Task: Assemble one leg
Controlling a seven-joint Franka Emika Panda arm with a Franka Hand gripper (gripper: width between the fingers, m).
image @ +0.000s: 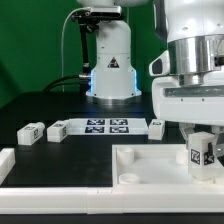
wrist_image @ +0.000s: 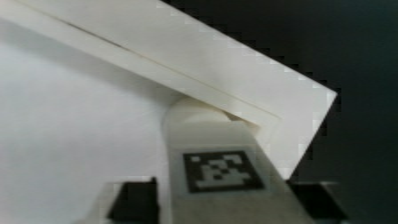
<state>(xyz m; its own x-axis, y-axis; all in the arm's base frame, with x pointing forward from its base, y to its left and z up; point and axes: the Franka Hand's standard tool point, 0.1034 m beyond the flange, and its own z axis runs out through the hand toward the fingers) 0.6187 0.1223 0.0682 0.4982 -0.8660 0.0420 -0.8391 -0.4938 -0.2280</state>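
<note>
Between the fingers (wrist_image: 128, 203) stands a chunky white tagged leg (wrist_image: 217, 150).

black table (image: 70, 150) | marker board (image: 105, 126) | three loose legs (image: 30, 132) (image: 57, 129) (image: 156, 125) | white panel (image: 160, 168)

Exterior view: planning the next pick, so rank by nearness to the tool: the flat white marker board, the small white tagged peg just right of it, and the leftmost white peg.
1. Small white tagged peg, just right of the board, closest to the tool.
2. Flat white marker board, mid-table.
3. Leftmost white peg, far exterior view's left.
</note>
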